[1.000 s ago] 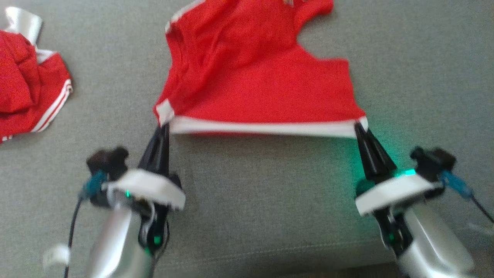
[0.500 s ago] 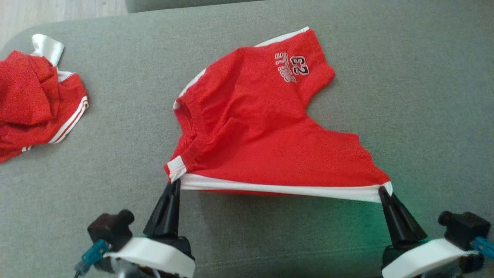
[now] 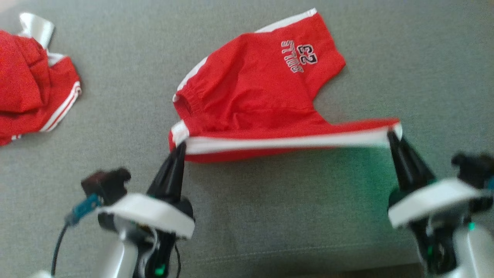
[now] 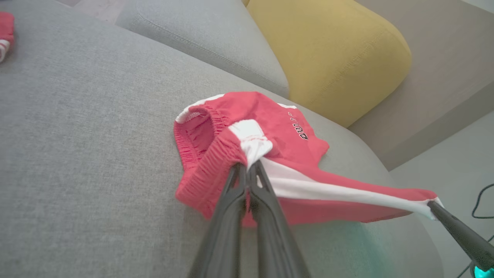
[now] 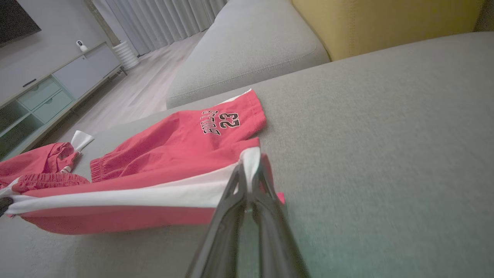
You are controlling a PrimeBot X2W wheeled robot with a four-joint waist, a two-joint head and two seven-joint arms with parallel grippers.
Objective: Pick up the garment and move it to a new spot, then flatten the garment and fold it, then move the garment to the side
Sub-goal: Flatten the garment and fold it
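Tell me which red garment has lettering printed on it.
The red shorts held by the left gripper and right gripper, printed with 23. The crumpled red garment at the far left has white stripes, no visible print.

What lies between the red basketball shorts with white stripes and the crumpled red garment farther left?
Bare grey sofa fabric; in the head view the red basketball shorts and the crumpled red garment lie well apart.

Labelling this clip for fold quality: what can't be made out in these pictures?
- Head view: the second red garment is cut off by the left edge.
- Head view: the shorts hide their own underside.
- Left wrist view: a fold covers part of the lettering.
- Head view: the right gripper is motion-blurred at its wrist.
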